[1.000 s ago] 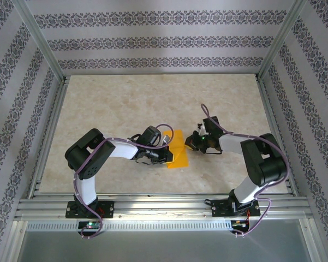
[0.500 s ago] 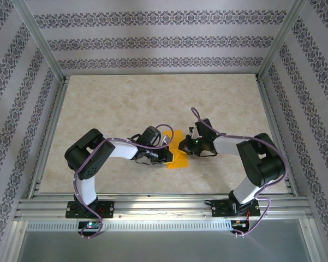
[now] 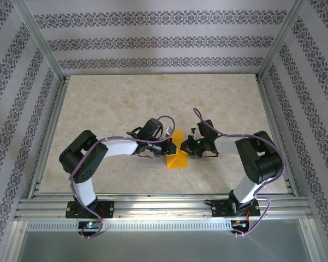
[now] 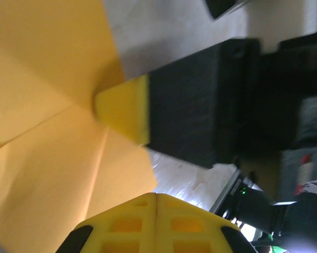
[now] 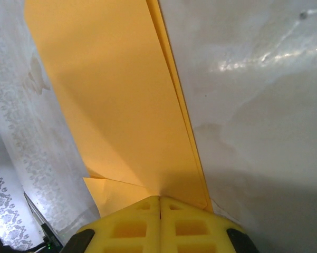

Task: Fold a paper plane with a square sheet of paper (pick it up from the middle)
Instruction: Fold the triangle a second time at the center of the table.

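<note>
The paper (image 3: pixel 176 148) is sitting near the middle of the table (image 3: pixel 114 103), right between the two arms. It is folded, with creases running across it. The near part is lying flat on the table, and the far part is lying flat too.

The left gripper (image 3: pixel 167 146) is reaching in from the left and staying just above the paper's left side. In its wrist view, its yellow fingers (image 4: pixel 126 226) are pressing tight together with no gap. The orange sheet is lying below them, so they are not pinching the paper.

The right gripper (image 3: pixel 185 146) is reaching in from the right and touching the paper's right edge. In its wrist view, its yellow fingers (image 5: pixel 132 226) are squeezing shut too. The paper is coming down to a corner right at their tips, so they are looking like they are pressing down on it.

The left wrist view is also showing a black finger with a yellow tip (image 4: pixel 121 110) from the other arm. That tip is pushing on the paper where two creases are meeting.

The two grippers are staying very near each other, with just the paper between them.
</note>
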Motion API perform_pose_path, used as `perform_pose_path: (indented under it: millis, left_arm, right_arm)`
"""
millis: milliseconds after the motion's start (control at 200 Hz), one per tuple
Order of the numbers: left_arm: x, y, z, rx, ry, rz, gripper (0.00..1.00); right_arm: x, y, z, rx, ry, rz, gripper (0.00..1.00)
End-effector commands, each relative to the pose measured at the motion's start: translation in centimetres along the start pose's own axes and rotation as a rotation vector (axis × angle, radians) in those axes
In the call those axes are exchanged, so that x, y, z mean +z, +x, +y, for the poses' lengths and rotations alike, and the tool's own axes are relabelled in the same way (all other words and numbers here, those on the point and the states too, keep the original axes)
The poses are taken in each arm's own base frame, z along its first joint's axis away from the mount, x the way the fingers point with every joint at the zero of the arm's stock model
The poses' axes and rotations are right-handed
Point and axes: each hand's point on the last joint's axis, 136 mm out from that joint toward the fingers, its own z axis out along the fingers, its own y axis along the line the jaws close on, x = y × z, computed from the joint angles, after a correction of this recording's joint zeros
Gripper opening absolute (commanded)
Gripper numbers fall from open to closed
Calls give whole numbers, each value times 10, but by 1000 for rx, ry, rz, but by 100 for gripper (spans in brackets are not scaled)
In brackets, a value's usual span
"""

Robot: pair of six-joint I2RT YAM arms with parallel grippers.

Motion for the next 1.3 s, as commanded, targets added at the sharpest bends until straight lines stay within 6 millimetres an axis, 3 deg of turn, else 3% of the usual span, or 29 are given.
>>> perform_pose_path:
  millis: [0,550,704,864,1299]
  left_arm:
    - [12,4,4,-23,-24,41,0]
    - [41,11,26,10,-144,96,0]
    - [43,20,41,12,-200,112,0]
    - [39,35,54,-22,-211,117,0]
    - [17,60,55,-76,-174,114,0]
  right_arm:
    - [2,7,-31,61,99,0,0]
    - [3,9,-29,64,97,4,0]
    - [4,11,-32,70,106,11,0]
    - [5,12,-37,70,121,14,0]
    - [4,14,-40,73,135,21,0]
